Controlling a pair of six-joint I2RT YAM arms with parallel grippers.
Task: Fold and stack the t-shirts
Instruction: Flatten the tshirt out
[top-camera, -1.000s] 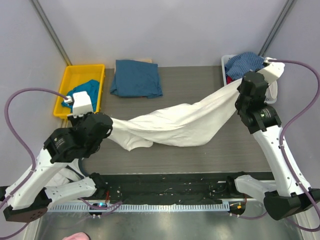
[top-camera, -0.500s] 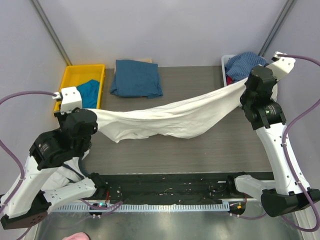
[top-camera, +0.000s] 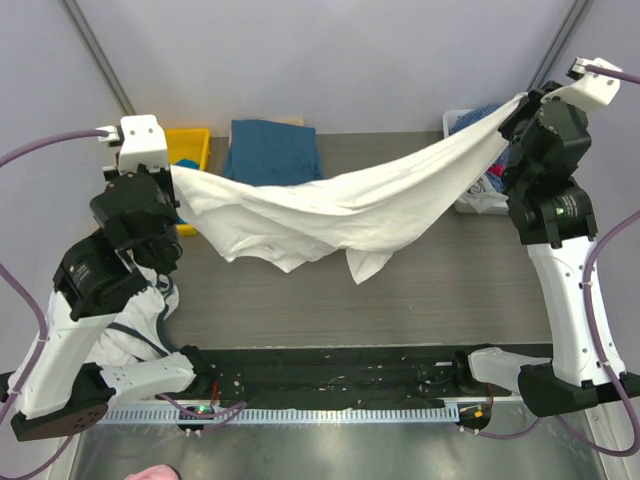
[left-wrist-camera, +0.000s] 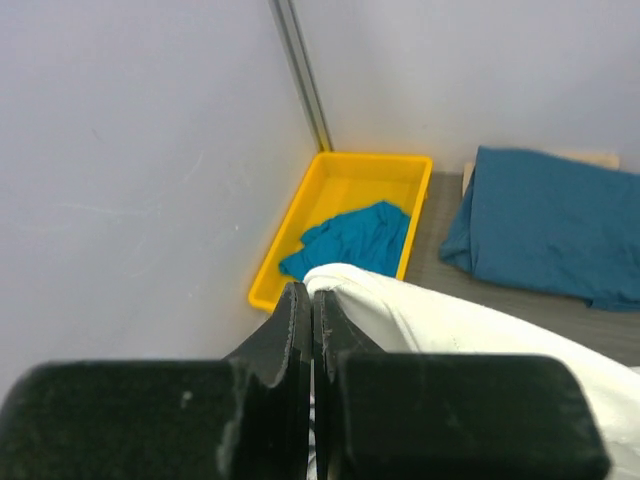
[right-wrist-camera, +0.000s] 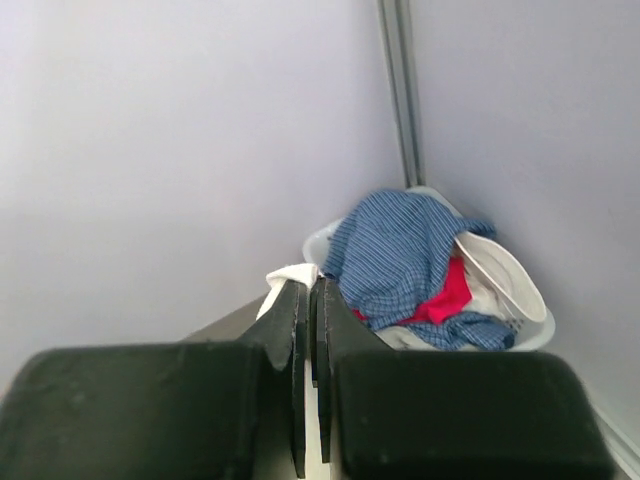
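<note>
A large white t-shirt (top-camera: 340, 210) hangs stretched in the air between my two grippers, its middle sagging above the table. My left gripper (top-camera: 172, 172) is shut on its left edge, and in the left wrist view the gripper (left-wrist-camera: 312, 295) pinches white cloth (left-wrist-camera: 450, 320). High at the back right, my right gripper (top-camera: 520, 100) is shut on the other edge; the right wrist view shows the gripper (right-wrist-camera: 308, 290) with a white corner (right-wrist-camera: 285, 278) between the jaws. A dark blue t-shirt (top-camera: 272, 155) lies folded at the back of the table.
A yellow tray (top-camera: 192, 138) at the back left holds a teal cloth (left-wrist-camera: 350, 235). A white basket (right-wrist-camera: 522, 280) at the back right is heaped with a blue checked cloth (right-wrist-camera: 400, 250) and a red one. More white cloth (top-camera: 140, 320) lies under the left arm.
Both arms have risen and moved outward, lifting the white t-shirt higher and stretching it wider between them.
</note>
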